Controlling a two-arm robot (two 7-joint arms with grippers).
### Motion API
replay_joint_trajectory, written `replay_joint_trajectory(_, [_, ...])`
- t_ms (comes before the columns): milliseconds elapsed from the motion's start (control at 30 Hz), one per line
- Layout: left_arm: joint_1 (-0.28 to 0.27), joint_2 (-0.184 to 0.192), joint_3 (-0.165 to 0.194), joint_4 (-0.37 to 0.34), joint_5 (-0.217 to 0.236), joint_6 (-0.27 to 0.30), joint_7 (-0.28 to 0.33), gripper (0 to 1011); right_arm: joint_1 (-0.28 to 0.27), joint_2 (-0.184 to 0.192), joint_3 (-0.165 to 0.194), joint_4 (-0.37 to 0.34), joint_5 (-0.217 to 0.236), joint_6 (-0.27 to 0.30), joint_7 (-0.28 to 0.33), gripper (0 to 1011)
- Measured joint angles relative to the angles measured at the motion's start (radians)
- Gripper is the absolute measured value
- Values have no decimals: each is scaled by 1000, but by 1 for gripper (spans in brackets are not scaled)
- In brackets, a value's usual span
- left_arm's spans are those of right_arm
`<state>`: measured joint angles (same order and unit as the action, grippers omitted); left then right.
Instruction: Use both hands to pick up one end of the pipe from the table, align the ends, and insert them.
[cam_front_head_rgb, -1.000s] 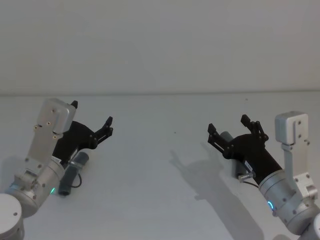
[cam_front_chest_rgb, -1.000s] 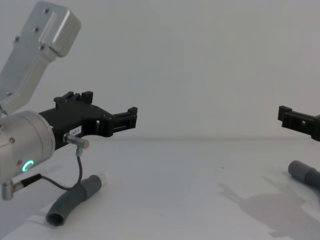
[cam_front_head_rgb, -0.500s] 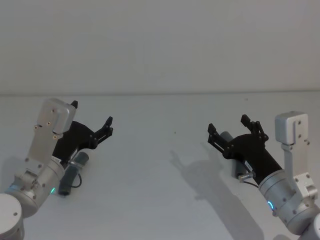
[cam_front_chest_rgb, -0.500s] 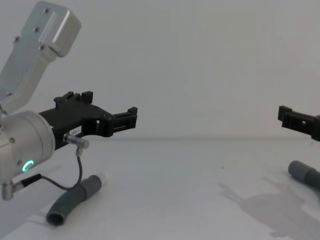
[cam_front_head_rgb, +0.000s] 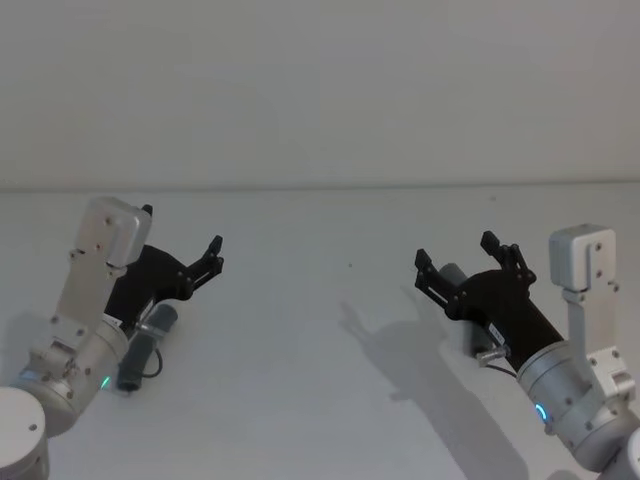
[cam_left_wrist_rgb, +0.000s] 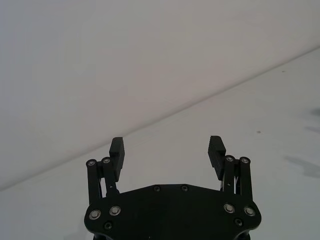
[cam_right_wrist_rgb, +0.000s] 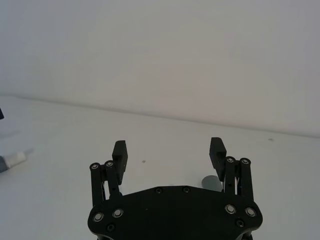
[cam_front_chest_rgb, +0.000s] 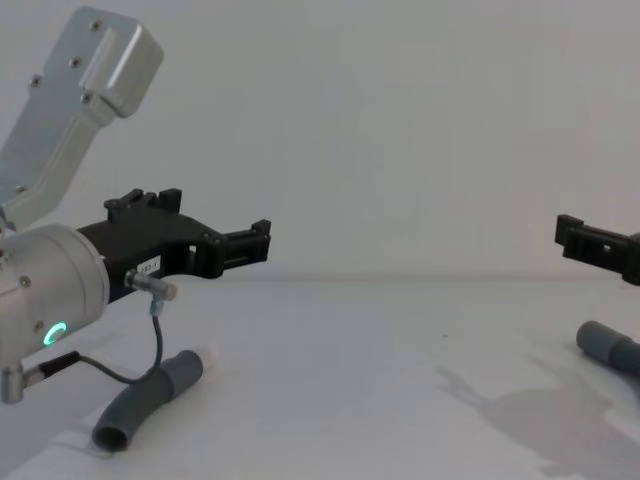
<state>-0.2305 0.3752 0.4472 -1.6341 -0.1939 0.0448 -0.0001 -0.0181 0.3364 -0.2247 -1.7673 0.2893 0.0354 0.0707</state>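
Up over the tabletop (cam_front_head_rgb: 320, 340) near its left and right edges: left gripper (cam_front_head_rgb: 182, 230), right gripper (cam_front_head_rgb: 456, 252), both spread wide, holding nothing, pipe (cam_front_chest_rgb: 140, 405) lying underneath.

The left gripper (cam_front_head_rgb: 182, 230) and right gripper (cam_front_head_rgb: 456, 250) are matte black, and their fingers (cam_left_wrist_rgb: 216, 150) have ribbed pads. The left wrist (cam_front_chest_rgb: 50, 290) is silver with a green light (cam_front_chest_rgb: 52, 332) and a white label (cam_front_chest_rgb: 149, 265). The right wrist (cam_front_head_rgb: 575, 400) is silver with a blue light (cam_front_head_rgb: 541, 411). At the chest view's lower left, the pipe (cam_front_chest_rgb: 130, 410) is dark grey, its cuff (cam_front_chest_rgb: 180, 372) mid grey, its tip (cam_front_chest_rgb: 207, 355) white. The other cuff (cam_front_chest_rgb: 608, 345), at the right edge, is plain grey. The thin cable (cam_front_chest_rgb: 157, 335) is black. The surface (cam_front_chest_rgb: 350, 400) is plain white.
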Motion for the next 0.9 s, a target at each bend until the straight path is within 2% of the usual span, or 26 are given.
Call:
replay_joint_trajectory(367, [24, 12, -14, -50, -2, 82, 0, 1002, -27, 9, 9, -31, 15, 47, 16, 1000])
replay_joint_trajectory(533, [53, 27, -28, -104, -13, 147, 1, 1001, -47, 18, 13, -55, 20, 79, 23, 1000])
replay_joint_trajectory(900, [119, 49, -63, -211, -41, 249, 6, 1001, -74, 33, 16, -94, 20, 125, 34, 1000])
